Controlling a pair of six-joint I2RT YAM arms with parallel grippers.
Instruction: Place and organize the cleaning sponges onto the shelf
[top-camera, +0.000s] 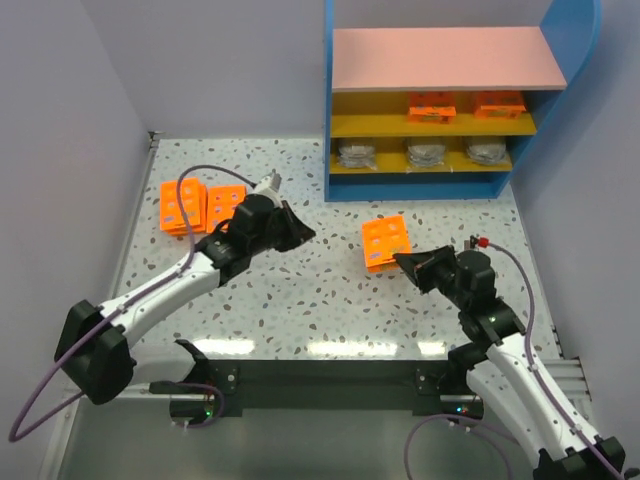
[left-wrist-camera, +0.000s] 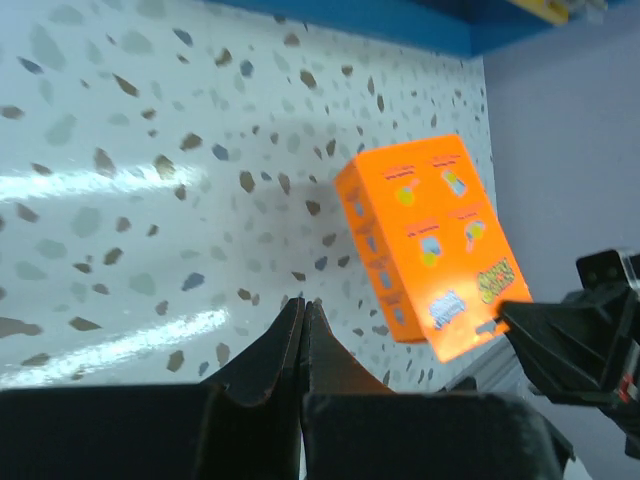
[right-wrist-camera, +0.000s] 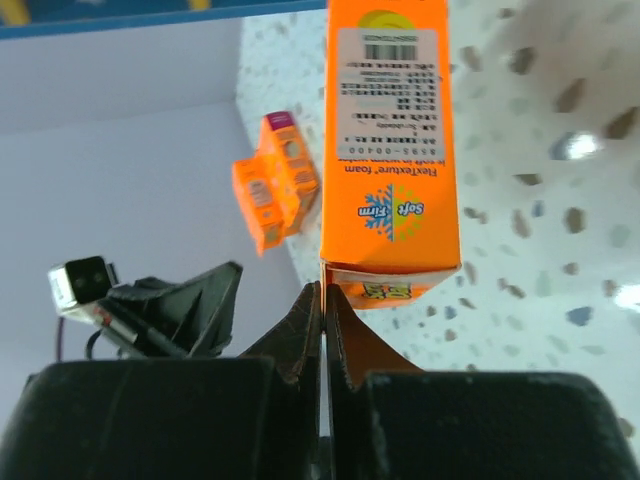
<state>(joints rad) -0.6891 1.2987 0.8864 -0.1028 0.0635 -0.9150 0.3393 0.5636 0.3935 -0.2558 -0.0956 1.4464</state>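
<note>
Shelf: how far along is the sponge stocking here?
Done: two orange packs on the upper yellow board, three grey pads on the lower board. In hand: the centre pack, in the right gripper, jaws shut; left gripper shut, empty. Left: that pack and the left pile.

Tabletop (top-camera: 300, 290) open at centre, orange pack (top-camera: 386, 242) held up before shelf (top-camera: 420, 188), two packs (top-camera: 195, 205) at left.
</note>
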